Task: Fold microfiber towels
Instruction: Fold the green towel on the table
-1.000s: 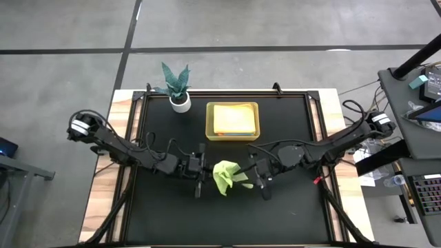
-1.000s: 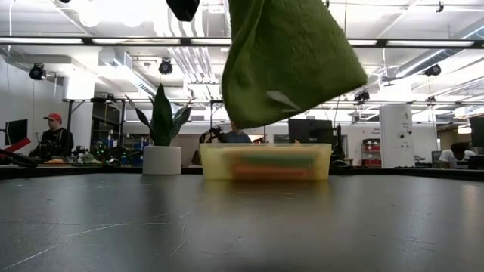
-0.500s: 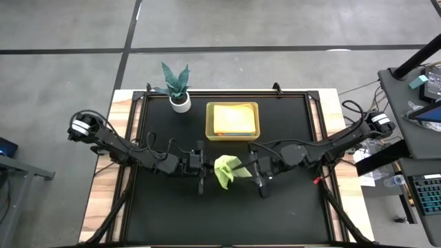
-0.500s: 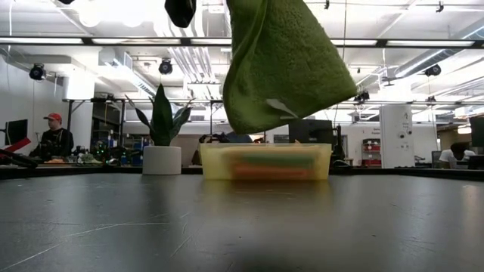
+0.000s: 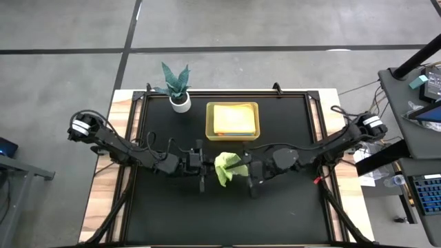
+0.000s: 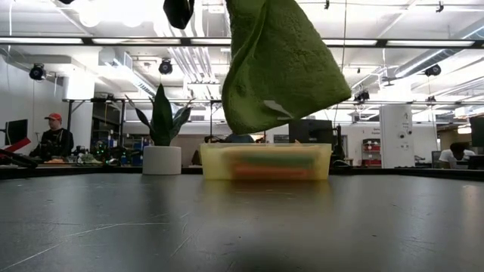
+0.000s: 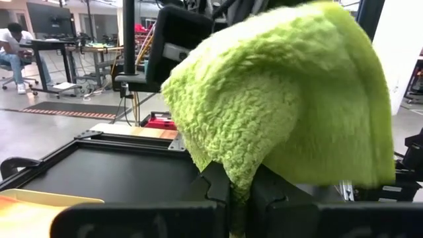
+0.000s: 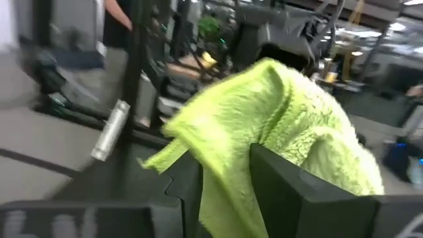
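A lime green microfiber towel (image 5: 227, 169) hangs bunched in the air over the middle of the black table, between my two grippers. The low view shows its lower edge (image 6: 281, 113) well clear of the tabletop. My left gripper (image 5: 204, 170) is shut on the towel's left side, and my right gripper (image 5: 249, 176) is closed on its right side. More towels lie stacked in the translucent yellow-green bin (image 5: 233, 121), an orange-yellow one on top. My left gripper pinches a bunched fold of the towel (image 7: 236, 177) between its two fingers, coming level from the table's left. The cloth billows out beyond the fingers (image 7: 215, 188) and hangs clear of the table. My right gripper has a thick bunch of the towel (image 8: 221, 178) between its two fingers (image 8: 291, 192), coming about level from the table's right. Several layers fill the gap. The cloth between the two grippers is slack and lifted clear.
The bin (image 6: 265, 161) stands just behind the towel toward the far edge. A potted plant (image 5: 178, 86) stands at the far left. The black tabletop (image 5: 289, 213) lies bare on the near side. People sit at desks in the room beyond.
My right gripper has moved toward the table's left, closer to my left gripper, and has rolled a little. The towel between them has bunched up and gone slacker. Its right side has drawn in toward the left gripper.
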Robot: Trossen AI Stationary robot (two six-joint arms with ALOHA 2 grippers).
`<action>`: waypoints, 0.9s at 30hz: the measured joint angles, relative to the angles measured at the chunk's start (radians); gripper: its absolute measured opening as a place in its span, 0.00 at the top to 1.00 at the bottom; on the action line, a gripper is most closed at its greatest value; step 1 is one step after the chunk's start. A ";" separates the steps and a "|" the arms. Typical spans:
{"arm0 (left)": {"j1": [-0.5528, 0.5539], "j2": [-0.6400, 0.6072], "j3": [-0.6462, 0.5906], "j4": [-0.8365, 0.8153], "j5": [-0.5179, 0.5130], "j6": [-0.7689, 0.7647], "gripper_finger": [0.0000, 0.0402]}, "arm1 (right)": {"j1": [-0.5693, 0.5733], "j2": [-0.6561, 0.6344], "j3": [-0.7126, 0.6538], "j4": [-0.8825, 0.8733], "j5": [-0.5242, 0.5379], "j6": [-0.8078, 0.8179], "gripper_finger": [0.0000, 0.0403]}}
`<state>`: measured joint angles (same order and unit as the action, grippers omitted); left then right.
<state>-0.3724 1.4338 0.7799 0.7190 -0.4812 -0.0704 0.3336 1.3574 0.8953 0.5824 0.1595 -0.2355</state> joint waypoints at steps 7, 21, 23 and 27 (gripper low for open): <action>0.000 0.000 0.000 0.001 0.000 0.001 1.00 | 0.007 0.053 0.043 -0.002 0.078 -0.086 0.81; 0.002 -0.012 -0.001 -0.074 -0.023 0.000 0.82 | 0.009 -0.036 0.070 -0.276 0.078 0.009 0.98; 0.004 -0.012 -0.001 -0.112 -0.027 -0.001 0.74 | 0.009 -0.064 0.086 -0.362 0.079 0.041 0.98; 0.005 -0.013 -0.001 -0.211 -0.046 -0.002 0.61 | 0.009 -0.084 0.115 -0.502 0.137 0.083 0.98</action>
<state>-0.3676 1.4212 0.7792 0.5078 -0.5273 -0.0727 0.3424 1.2731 1.0104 0.0800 0.2966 -0.1522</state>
